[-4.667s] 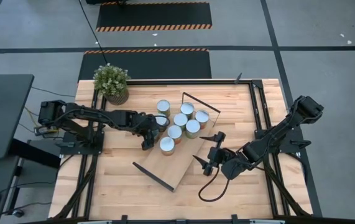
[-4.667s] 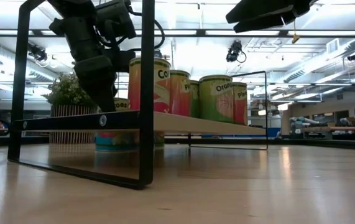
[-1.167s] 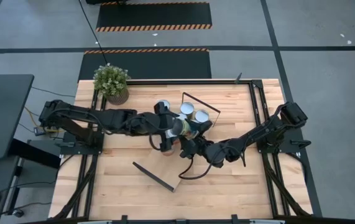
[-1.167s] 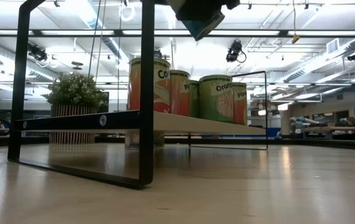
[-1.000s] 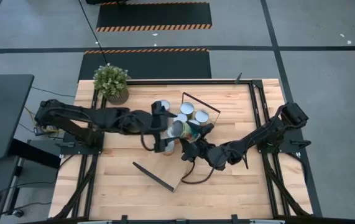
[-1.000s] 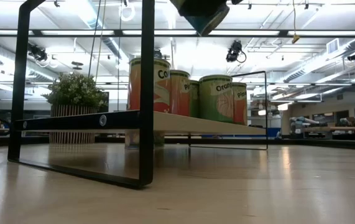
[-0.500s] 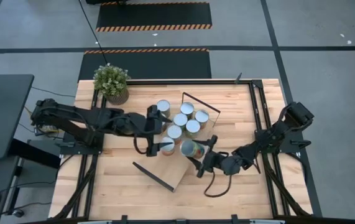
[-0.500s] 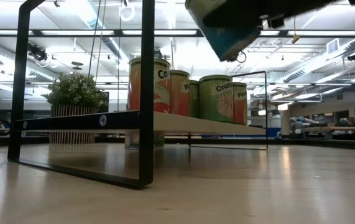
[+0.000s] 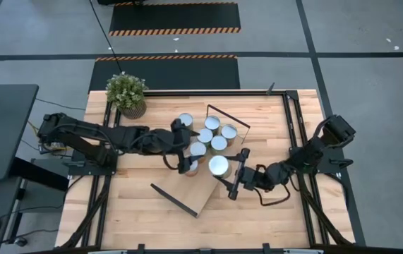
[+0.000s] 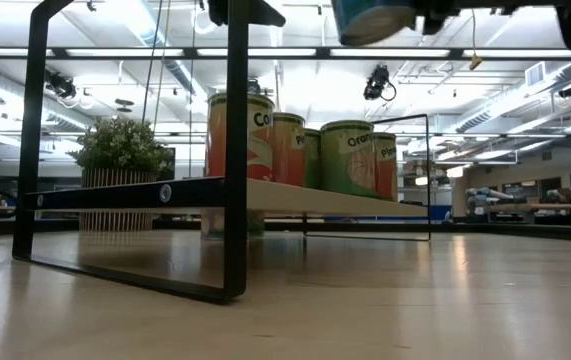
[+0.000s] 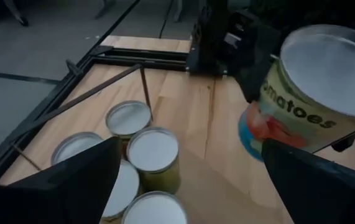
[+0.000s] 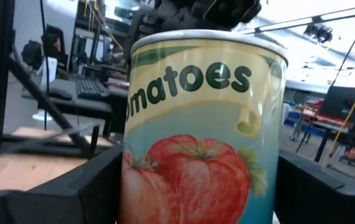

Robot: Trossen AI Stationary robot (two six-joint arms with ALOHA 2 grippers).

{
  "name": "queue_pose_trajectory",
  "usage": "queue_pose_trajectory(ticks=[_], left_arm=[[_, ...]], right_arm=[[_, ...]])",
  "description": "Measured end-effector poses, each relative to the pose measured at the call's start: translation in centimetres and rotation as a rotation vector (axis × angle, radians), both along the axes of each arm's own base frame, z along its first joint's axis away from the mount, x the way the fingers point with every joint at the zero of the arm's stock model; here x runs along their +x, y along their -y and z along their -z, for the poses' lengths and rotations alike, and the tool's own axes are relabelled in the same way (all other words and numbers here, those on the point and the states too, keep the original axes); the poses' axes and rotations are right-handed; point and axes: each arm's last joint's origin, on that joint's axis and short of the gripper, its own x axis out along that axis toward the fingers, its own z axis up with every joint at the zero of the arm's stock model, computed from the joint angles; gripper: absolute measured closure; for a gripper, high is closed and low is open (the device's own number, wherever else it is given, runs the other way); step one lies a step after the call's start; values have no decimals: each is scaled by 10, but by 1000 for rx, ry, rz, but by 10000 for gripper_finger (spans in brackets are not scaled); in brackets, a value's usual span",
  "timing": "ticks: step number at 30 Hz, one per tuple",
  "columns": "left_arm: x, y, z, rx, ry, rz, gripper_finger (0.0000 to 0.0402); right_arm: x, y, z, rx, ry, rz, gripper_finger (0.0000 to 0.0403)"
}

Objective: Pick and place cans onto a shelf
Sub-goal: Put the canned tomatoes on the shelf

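Beside clustered cans (image 9: 209, 134) — right jaws (image 9: 231, 176) clamp a tomato can (image 9: 219, 166).

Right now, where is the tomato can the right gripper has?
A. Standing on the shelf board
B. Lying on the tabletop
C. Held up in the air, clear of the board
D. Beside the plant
C: the right gripper clamps the tomato can, and the low view shows it well above the shelf.

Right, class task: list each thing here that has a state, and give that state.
Held can: lifted, upright, clamped in the right pincer.
Right pincer: shut on the held can.
Left pincer: open, empty, above the shelf.
Other cans: upright, unheld, clustered.
Plant: upright.
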Motion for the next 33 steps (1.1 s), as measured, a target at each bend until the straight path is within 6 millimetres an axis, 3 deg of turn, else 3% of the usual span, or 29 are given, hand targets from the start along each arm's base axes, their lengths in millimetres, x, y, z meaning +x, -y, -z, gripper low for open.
queue_pose_trajectory(ticks=[9,20,27,30,33], left_arm=[[2,1,-4,-3,49,12,9],[3,3,-7,-10,75,77,9],[-11,6,-15,0,60,94,9],[-18,9,-15,20,17,118,9],[-20,14,-13,26,-4,138,9]], right_arm=[[14,19,-7,-18,31,13,70],[24,37,1,17,-33,44,70],[5,4,1,-35,-101,115,70],[-1,-9,9,-27,-167,129,70],[-1,-8,22,56,-227,101,70]])
